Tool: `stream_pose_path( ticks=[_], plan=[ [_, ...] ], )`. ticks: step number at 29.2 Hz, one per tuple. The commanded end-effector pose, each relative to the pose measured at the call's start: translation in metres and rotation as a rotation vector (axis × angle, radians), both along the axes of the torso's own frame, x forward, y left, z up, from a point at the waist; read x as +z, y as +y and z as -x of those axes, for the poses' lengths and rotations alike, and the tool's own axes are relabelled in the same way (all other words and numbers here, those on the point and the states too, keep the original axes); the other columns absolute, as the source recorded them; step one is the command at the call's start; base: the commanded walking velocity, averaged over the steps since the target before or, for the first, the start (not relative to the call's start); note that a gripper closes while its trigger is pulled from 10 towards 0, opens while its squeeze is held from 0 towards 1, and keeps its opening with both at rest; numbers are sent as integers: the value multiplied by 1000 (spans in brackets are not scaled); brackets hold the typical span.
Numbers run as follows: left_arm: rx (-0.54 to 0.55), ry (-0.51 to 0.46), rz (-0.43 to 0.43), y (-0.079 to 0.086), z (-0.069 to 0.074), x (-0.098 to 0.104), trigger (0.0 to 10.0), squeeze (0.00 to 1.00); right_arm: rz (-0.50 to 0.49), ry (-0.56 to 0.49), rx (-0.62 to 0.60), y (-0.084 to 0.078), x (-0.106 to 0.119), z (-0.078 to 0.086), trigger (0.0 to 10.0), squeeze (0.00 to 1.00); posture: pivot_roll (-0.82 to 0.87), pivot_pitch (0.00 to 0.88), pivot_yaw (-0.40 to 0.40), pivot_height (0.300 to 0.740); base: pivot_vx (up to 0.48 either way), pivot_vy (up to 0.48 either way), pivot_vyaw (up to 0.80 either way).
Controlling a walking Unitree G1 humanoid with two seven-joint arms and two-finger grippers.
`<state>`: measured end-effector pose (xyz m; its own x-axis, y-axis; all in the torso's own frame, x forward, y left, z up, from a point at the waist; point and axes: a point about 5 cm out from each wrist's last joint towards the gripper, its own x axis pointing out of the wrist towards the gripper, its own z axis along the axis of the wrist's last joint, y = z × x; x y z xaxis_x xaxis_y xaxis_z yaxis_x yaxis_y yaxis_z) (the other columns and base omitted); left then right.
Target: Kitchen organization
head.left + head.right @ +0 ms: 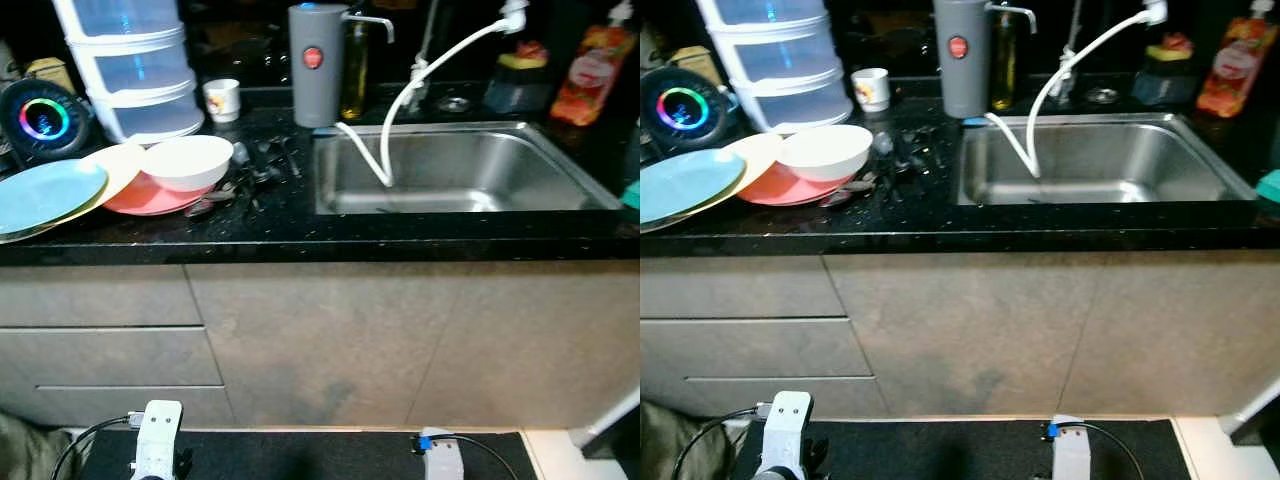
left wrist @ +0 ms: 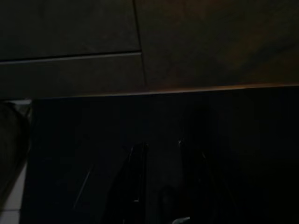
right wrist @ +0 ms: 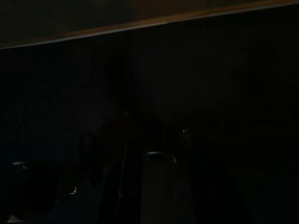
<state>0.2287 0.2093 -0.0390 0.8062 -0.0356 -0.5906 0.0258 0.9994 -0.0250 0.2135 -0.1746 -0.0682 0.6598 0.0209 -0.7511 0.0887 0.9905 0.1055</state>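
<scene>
- Left gripper (image 2: pixel 159 154) hangs low in front of the cabinet, above a dark mat (image 2: pixel 140 140); its two fingers are faint in the gloom, a gap seems to lie between them, nothing held.
- Right gripper (image 3: pixel 159 158) also hangs low over the mat; too dark to tell how its fingers stand.
- Both arms' wrists (image 1: pixel 158 430) show at the bottom of the head views, well below the counter (image 1: pixel 300 230).
- On the counter's left: a white bowl (image 1: pixel 188 160) on a pink plate (image 1: pixel 140 198), overlapping a cream plate (image 1: pixel 118 165) and a blue plate (image 1: pixel 45 192).
- Dark cutlery (image 1: pixel 262 165) lies between bowl and sink (image 1: pixel 560 165).
- A grey dispenser (image 1: pixel 317 65) stands behind the sink's left corner; a white hose (image 1: pixel 400 110) drops into the basin.
</scene>
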Motion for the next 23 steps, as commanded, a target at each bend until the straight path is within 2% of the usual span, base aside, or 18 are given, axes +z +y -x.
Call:
stream_pose_path(
  ticks=[1, 4, 9, 13, 17, 18, 19, 21, 23],
  plan=[
    [21, 50, 4, 2, 15, -11, 10000, 0, -7, 19, 2, 5, -4, 6, 10000, 0, 65, 62, 31, 740, 0, 0, 0],
    [-10, 76, -15, 0, 23, -17, 10000, 0, -6, 1, -3, 4, -2, 3, 10000, 0, 49, 56, 27, 740, 0, 0, 0],
    [-32, 90, -4, -10, 22, -19, 10000, 0, 20, 6, 36, 1, -1, 1, 10000, 0, 36, 52, 33, 740, 0, 0, 0],
    [-61, 115, 24, -26, 22, -24, 10000, 0, 76, 13, 99, -2, 1, -2, 10000, 0, -5, 33, 57, 740, 0, 0, 0],
    [-60, 130, 36, -38, 22, -26, 10000, 0, 86, 11, 97, -2, 1, -3, 10000, 0, -10, 29, 45, 740, 0, 0, 0],
    [-88, 137, 30, -46, 23, -28, 10000, 0, 105, 14, 112, -3, 1, -2, 10000, 0, -9, 32, 32, 740, 0, 0, 0],
    [-88, 137, 30, -46, 23, -28, 10000, 0, 105, 14, 112, -3, 1, -2, 10000, 0, -9, 32, 32, 740, 0, 0, 0],
    [-154, 145, 27, -60, 27, -31, 10000, 0, 138, 28, 137, -2, -1, 2, 10000, 0, -4, 36, 12, 740, 0, 0, 0],
    [-176, 137, 55, -64, 27, -30, 10000, 0, 141, 30, 146, -2, -1, 2, 10000, 0, -4, 38, 4, 740, 0, 0, 0]
  ],
)
